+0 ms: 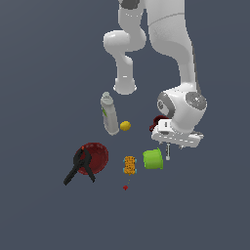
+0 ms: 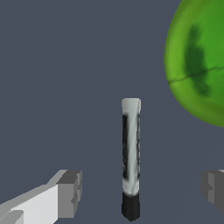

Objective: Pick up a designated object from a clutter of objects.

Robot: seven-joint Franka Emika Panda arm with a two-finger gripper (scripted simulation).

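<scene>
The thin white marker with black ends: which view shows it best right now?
The wrist view: the thin white marker lies full length between the open gripper's fingers. The exterior view shows only a sliver beside the green cup.

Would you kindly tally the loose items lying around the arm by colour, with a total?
Red: 3, the bowl, a small item below the sponge and the mug, which is partly hidden by the arm
Black: 1, the clamp
Grey-white: 1, the bottle
Yellow: 1, the lemon
Green: 1, the cup
Orange: 1, the sponge
White and black: 1, the marker
Total: 9
</scene>
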